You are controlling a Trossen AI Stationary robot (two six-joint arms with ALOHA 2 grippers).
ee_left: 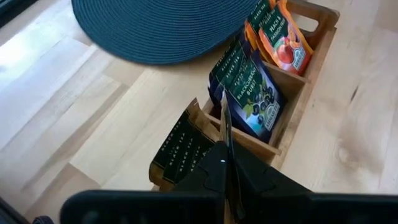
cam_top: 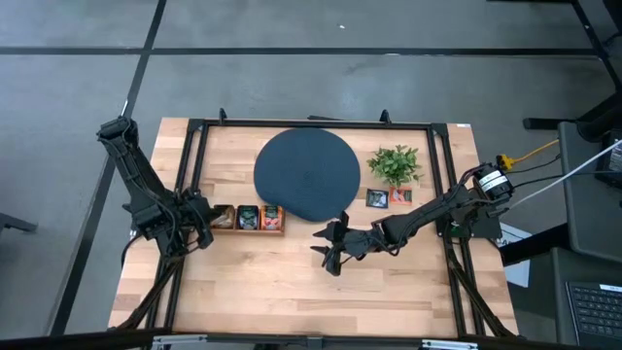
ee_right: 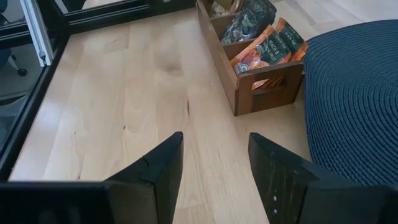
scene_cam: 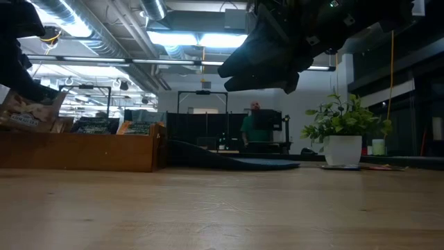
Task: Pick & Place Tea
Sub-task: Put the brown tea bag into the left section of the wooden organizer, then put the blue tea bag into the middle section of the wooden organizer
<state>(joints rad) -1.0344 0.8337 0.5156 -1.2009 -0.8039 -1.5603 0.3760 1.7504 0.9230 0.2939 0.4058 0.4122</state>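
A wooden box (cam_top: 248,229) stands left of the round dark placemat (cam_top: 306,175). It holds tea sachets on edge: black ones (ee_left: 183,149), dark green ones (ee_left: 252,99) and orange ones (ee_left: 283,40). My left gripper (cam_top: 199,222) is at the box's left end, shut on one pale-brown tea sachet (scene_cam: 28,112). Two more sachets (cam_top: 377,198) (cam_top: 400,195) lie flat on the table by the plant. My right gripper (cam_top: 328,248) hangs open above the bare table, just near of the placemat, with nothing between its fingers (ee_right: 161,168). My left gripper pinches the sachet between its two fingers. The wrist view shows the sachet edge-on (ee_left: 224,134), sticking out ahead of the fingertips. The fingers slant down from the table's left. The sachet stands on edge over the box's left-end compartment, its lower edge about level with the box's rim.
A small green plant in a white pot (cam_top: 394,163) stands at the back right. A black frame (cam_top: 311,124) runs around the tabletop. Bare wood lies along the near half of the table. A person (scene_cam: 255,128) shows far behind the table.
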